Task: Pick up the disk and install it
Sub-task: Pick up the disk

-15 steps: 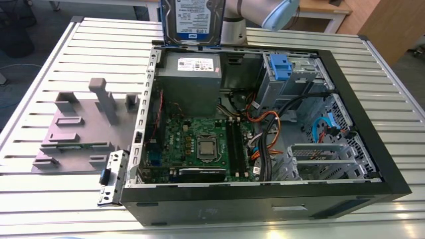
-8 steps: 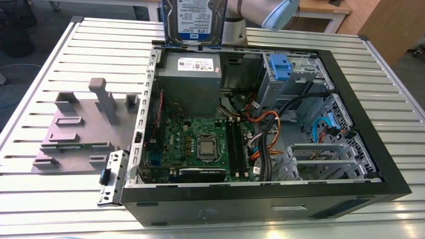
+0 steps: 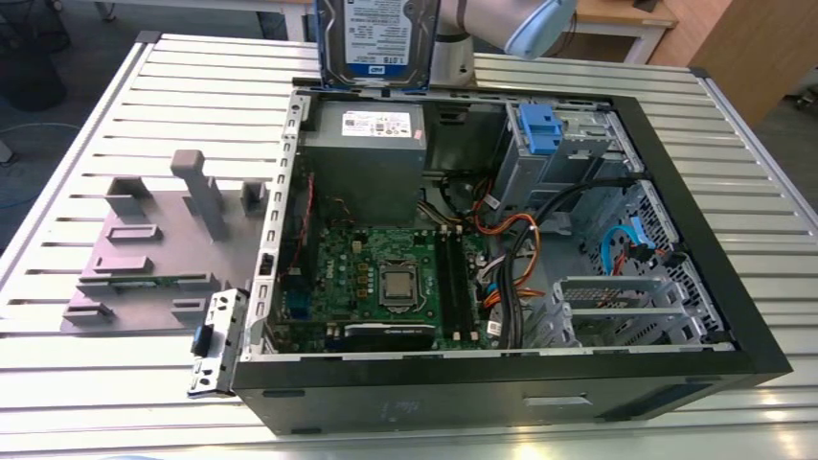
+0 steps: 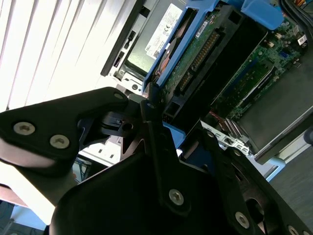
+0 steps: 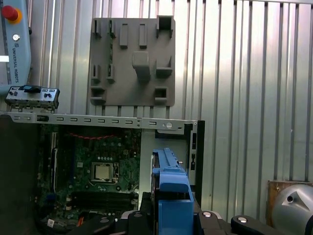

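The disk (image 3: 377,38), a silver drive with a white-and-blue label in a bright blue frame, hangs upright over the far wall of the open computer case (image 3: 715,316), above the grey power supply (image 3: 368,144). In the second wrist view my gripper (image 4: 173,122) is shut on the disk (image 4: 195,54), its black fingers (image 4: 149,112) clamped on the blue frame, with the green circuit side showing. In the first wrist view the disk's blue frame edge (image 5: 171,188) rises from the gripper (image 5: 171,218) over the case's corner.
The case lies open on a slatted metal table (image 3: 115,383), showing the motherboard (image 3: 383,278), cables and a drive cage with a blue latch (image 3: 537,129). On the exterior view's left lie a grey fixture plate (image 3: 153,254) and a loose metal bracket (image 3: 215,340).
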### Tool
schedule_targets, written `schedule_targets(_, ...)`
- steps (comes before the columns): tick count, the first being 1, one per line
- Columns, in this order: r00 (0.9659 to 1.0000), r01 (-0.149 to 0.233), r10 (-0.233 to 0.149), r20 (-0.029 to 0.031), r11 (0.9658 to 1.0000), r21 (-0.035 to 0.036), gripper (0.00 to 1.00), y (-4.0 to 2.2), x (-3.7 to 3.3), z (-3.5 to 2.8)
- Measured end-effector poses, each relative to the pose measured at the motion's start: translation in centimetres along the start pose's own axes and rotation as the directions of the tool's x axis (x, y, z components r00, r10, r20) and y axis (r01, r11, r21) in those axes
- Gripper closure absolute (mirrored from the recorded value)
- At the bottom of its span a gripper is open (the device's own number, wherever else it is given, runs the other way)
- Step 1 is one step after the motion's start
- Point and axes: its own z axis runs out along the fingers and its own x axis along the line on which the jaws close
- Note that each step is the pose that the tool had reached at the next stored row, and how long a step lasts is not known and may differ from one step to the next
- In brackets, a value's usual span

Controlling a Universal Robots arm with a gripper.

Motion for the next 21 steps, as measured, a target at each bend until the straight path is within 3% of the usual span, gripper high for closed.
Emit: schedule_targets(21, 1.0, 0.0, 0.0, 0.0, 1.0, 0.0, 0.64, -0.68, 0.02, -0.01)
